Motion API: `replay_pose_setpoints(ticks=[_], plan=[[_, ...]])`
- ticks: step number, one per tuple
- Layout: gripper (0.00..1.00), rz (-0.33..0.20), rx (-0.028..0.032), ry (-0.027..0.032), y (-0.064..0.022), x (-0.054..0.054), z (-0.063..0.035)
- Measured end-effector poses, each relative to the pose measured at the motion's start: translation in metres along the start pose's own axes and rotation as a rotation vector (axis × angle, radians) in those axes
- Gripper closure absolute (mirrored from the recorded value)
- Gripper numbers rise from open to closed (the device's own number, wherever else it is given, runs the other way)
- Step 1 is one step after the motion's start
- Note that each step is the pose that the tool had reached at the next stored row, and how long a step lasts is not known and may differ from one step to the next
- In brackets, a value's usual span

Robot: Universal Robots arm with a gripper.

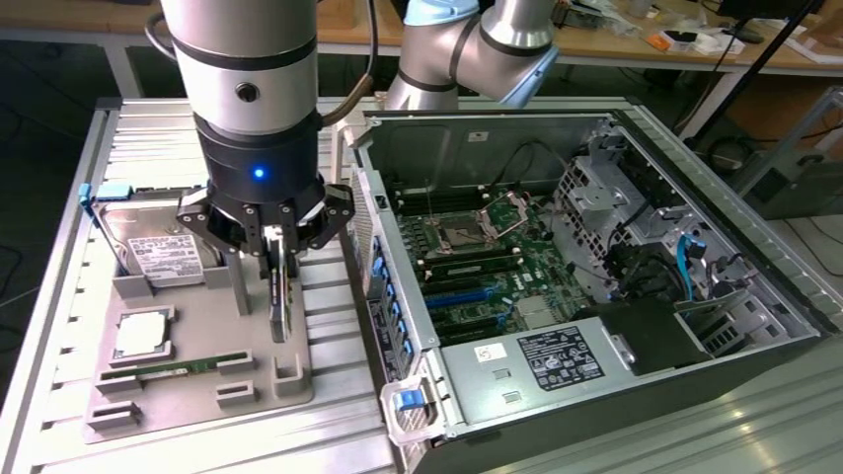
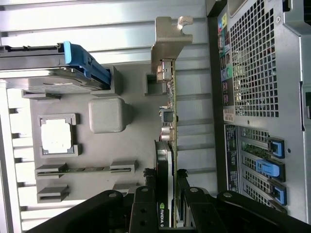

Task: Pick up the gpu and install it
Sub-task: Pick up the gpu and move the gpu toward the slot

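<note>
Jaws are clamped on the gpu (image 1: 278, 301), which we see edge-on left of centre in the exterior frame, over the grey tray (image 1: 197, 395): thin green board, black fan side, silver bracket (image 2: 167, 41) at one end.

Exterior view: the light is bright, even and comes from overhead. Glare streaks the arm (image 1: 244, 59) casing, and a blue lamp (image 1: 260, 174) glows on its wrist. The ribbed bench (image 1: 145, 148) reflects softly, with short, faint shadows. The computer case (image 1: 593, 247) interior is dimmer and darkest in its right-hand bays.

Wrist view: the bench ribs beyond the tray (image 2: 136, 145) burn out to white. The gpu (image 2: 167, 119) bracket shines, and the pincer (image 2: 165, 179) reads almost as a black silhouette.
</note>
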State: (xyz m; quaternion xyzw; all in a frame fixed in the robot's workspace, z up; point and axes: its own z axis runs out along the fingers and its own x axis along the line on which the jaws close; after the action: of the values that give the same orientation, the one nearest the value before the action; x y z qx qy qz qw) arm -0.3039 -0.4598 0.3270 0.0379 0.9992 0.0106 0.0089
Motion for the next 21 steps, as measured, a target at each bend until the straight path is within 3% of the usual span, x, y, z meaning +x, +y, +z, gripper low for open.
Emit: replay_pose_setpoints(ticks=[21], plan=[[0.73, 0.0, 0.0, 0.0, 0.0002, -0.0001, -0.0074]])
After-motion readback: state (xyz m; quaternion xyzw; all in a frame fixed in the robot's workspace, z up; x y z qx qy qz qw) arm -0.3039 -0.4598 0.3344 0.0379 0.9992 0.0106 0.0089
